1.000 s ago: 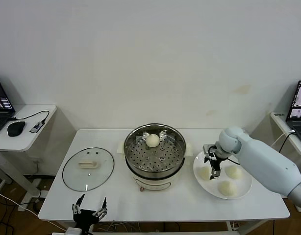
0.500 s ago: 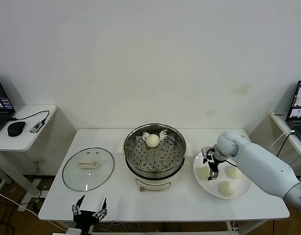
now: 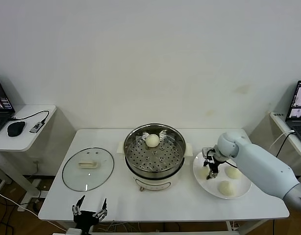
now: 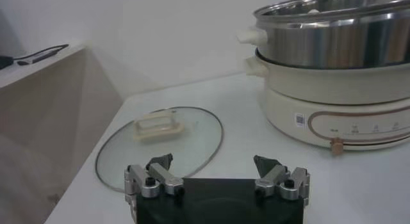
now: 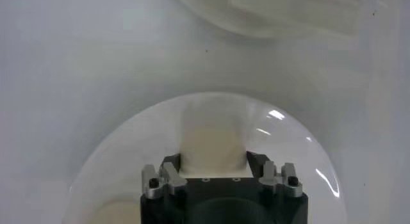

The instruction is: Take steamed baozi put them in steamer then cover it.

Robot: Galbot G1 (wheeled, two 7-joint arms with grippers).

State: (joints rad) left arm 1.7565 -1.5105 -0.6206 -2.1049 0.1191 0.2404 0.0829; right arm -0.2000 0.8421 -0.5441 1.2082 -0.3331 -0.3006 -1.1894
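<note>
One baozi (image 5: 213,137) sits half-hidden, pinched by the right hand (image 5: 215,160); left hand (image 4: 214,164) spread.

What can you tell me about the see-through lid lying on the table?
The glass lid is round and clear, with a thin metal-looking rim and a flat cream handle in its middle. It lies flat on the white table, handle up, to the left of the steamer and apart from it, so the pot is not covered yet. Nothing touches the lid. The left claw hangs open near the table's front edge, just in front of the lid.
</note>
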